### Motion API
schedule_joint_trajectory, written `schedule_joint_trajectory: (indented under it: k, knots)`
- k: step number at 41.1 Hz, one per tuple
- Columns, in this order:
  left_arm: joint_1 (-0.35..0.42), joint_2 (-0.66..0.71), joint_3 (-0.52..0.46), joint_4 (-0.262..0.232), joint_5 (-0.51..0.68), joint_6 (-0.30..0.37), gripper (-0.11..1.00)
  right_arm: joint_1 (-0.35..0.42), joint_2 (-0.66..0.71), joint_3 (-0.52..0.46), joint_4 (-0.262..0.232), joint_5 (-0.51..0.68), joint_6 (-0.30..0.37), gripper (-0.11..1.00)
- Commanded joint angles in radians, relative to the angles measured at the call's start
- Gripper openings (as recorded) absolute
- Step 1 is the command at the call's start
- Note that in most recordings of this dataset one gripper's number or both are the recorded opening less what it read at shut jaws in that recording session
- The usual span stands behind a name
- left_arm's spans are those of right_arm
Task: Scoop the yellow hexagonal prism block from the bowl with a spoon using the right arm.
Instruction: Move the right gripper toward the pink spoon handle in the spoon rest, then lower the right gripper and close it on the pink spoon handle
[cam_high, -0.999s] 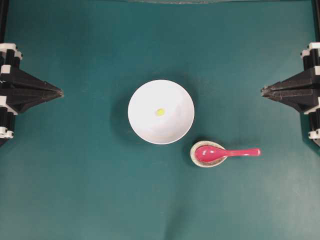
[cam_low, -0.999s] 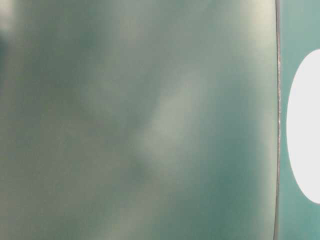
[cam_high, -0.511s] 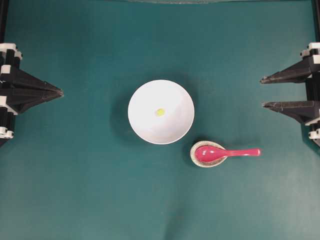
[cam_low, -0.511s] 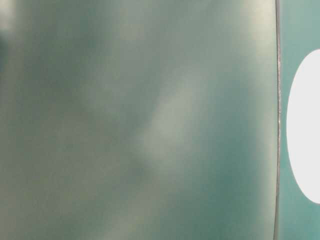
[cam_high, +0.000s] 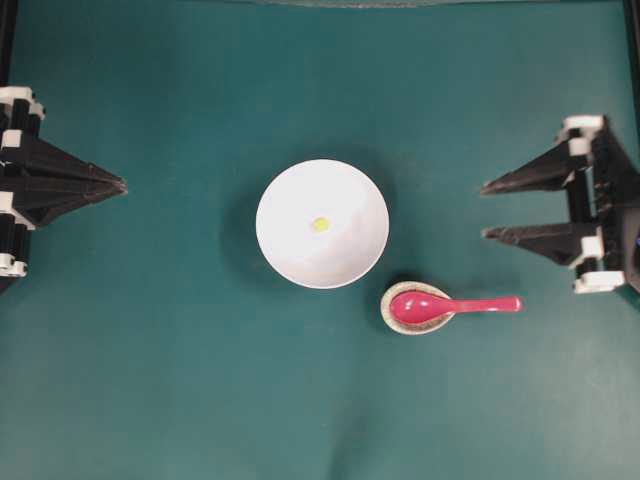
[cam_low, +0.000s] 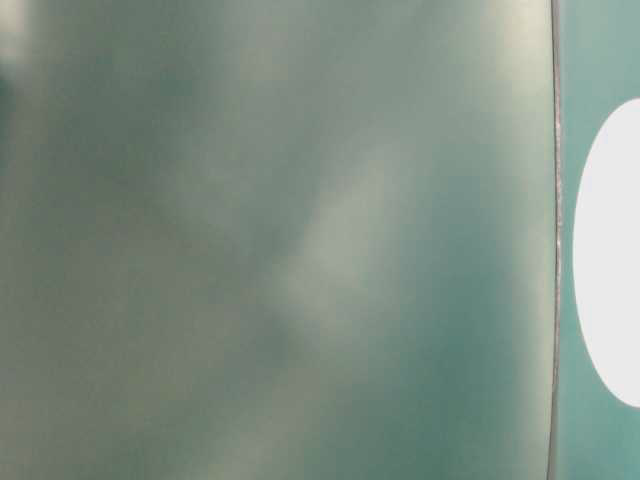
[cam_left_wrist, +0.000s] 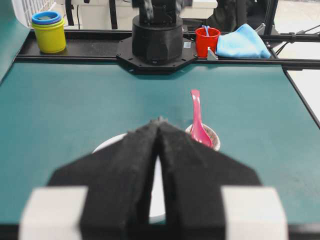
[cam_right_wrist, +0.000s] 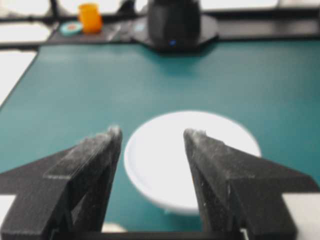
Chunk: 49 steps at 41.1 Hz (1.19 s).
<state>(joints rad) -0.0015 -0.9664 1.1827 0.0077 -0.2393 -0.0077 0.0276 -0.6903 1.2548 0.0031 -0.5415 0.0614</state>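
Note:
The tiny yellow hexagonal prism block lies inside the white bowl at the table's middle. The bowl also shows in the left wrist view, the right wrist view and the table-level view. The pink-red spoon rests with its scoop in a small speckled spoon rest, handle pointing right; it shows too in the left wrist view. My right gripper stands open and empty, above and to the right of the spoon. My left gripper is shut and empty at the far left.
Beyond the mat's far edge, the left wrist view shows stacked yellow and blue cups, a red cup, a blue cloth and the other arm's base. An orange cup shows in the right wrist view.
My right gripper went from shut to open, then moved left toward the table's middle. The left gripper, bowl, block and spoon have not moved.

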Motion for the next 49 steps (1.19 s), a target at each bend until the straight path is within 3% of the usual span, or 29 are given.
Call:
schedule_joint_trajectory:
  k: [1, 11, 23, 37, 49]
  knots:
    - [0.000, 0.008, -0.028, 0.003, -0.005, 0.000, 0.01, 0.021, 0.066, 0.017, 0.014, -0.117, 0.006, 0.57]
    - [0.000, 0.008, -0.028, 0.003, -0.011, 0.002, 0.01, 0.089, 0.241, 0.086, 0.084, -0.328, 0.011, 0.57]
    - [0.000, 0.008, -0.029, 0.003, -0.015, 0.011, 0.01, 0.249, 0.480, 0.120, 0.236, -0.568, 0.011, 0.57]
    - [0.000, 0.008, -0.028, 0.003, -0.023, 0.017, 0.01, 0.407, 0.704, 0.121, 0.419, -0.696, 0.011, 0.57]
    - [0.000, 0.008, -0.028, 0.003, -0.026, 0.017, 0.01, 0.469, 0.784, 0.118, 0.448, -0.730, 0.011, 0.57]
